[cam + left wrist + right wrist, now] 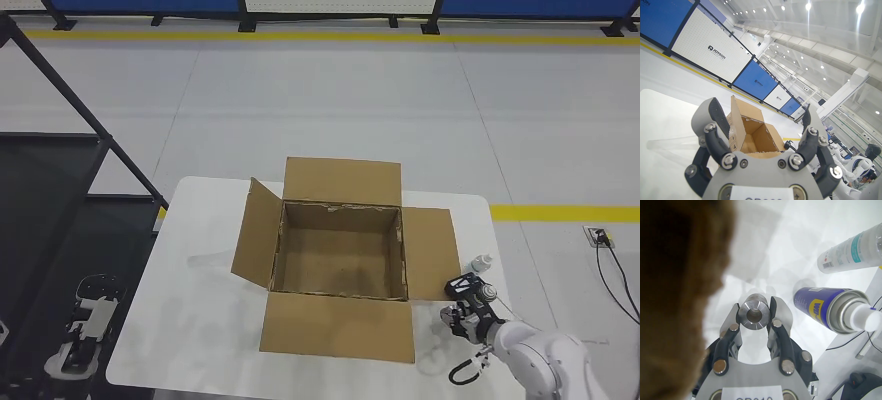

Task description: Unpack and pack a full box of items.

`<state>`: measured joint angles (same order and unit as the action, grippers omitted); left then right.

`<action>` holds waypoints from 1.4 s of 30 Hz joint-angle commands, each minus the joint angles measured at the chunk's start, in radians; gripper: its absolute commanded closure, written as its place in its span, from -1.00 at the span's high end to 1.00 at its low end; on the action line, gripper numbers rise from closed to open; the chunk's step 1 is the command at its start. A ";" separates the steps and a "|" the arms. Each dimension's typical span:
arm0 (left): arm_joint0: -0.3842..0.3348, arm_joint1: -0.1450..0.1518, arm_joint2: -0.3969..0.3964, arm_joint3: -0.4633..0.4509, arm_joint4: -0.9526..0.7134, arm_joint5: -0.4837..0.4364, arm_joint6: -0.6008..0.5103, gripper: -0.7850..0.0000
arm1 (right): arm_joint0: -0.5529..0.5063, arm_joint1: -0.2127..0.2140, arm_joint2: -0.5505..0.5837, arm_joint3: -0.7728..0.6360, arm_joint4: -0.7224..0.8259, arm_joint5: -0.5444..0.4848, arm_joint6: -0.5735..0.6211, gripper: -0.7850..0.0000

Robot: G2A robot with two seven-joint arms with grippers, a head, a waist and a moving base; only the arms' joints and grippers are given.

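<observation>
Table: we see a white rounded table (pixel 200 300) beneath the box.
Box: an open brown cardboard box (pixel 340 328) stands mid-table with its flaps spread.
Left gripper (pixel 761 108): well apart from the box and facing it, jaws spread wide.
Right gripper (pixel 755 306): just beside the box's right flap, jaws opening around the cylinder.
Can: a blue spray can (pixel 821 308) stands right of the box.
Bottle: a white plastic bottle (pixel 848 251) stands near the right flap.
Cylinder: a short bored steel cylinder (pixel 754 315) sits between the right jaws.

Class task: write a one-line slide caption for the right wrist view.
Right gripper partly open around a hollow metal cylinder over the white table, near a blue spray can and white bottle.
</observation>
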<state>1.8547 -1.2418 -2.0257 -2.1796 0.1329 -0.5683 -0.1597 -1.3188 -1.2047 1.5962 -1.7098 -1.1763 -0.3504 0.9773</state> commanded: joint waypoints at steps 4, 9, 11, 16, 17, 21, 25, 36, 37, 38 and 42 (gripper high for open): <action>0.000 0.000 0.000 0.000 0.000 0.000 0.000 1.00 | -0.009 0.005 -0.002 -0.020 0.000 0.008 0.008 -0.06; 0.000 0.000 0.000 0.000 0.000 0.000 0.000 1.00 | -0.042 0.009 0.015 -0.085 0.013 0.027 -0.037 -0.04; 0.000 0.000 0.000 0.000 0.000 0.000 0.000 1.00 | -0.068 0.009 0.020 -0.126 0.024 0.037 -0.071 -0.04; 0.000 0.000 0.000 0.000 0.000 0.000 0.000 1.00 | -0.108 0.009 0.013 -0.180 0.055 0.025 -0.178 -0.04; 0.000 0.000 0.000 0.000 0.000 0.000 0.000 1.00 | -0.112 0.009 0.010 -0.184 0.059 0.024 -0.199 -0.03; 0.000 0.000 0.000 0.000 0.000 0.000 0.000 1.00 | -0.124 0.008 -0.011 -0.187 0.072 0.022 -0.283 -0.05; 0.000 0.000 0.000 0.000 0.000 0.000 0.000 1.00 | -0.116 0.006 -0.043 -0.171 0.071 0.023 -0.337 -0.16; 0.000 0.000 0.000 0.000 0.000 0.000 0.000 1.00 | -0.082 0.007 -0.100 -0.142 0.061 0.013 -0.391 -0.18; 0.000 0.000 0.000 0.000 0.000 0.000 0.000 1.00 | -0.079 0.007 -0.102 -0.142 0.061 0.014 -0.393 -0.18; 0.000 0.000 0.000 0.000 0.000 0.000 0.000 1.00 | -0.077 0.008 -0.104 -0.140 0.062 0.009 -0.393 -0.17; 0.000 0.000 0.000 0.000 0.000 0.000 0.000 1.00 | -0.070 0.010 -0.108 -0.134 0.070 0.000 -0.397 -0.18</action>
<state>1.8547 -1.2418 -2.0257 -2.1796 0.1329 -0.5683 -0.1597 -1.3903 -1.1951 1.4898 -1.8452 -1.1096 -0.3469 0.5817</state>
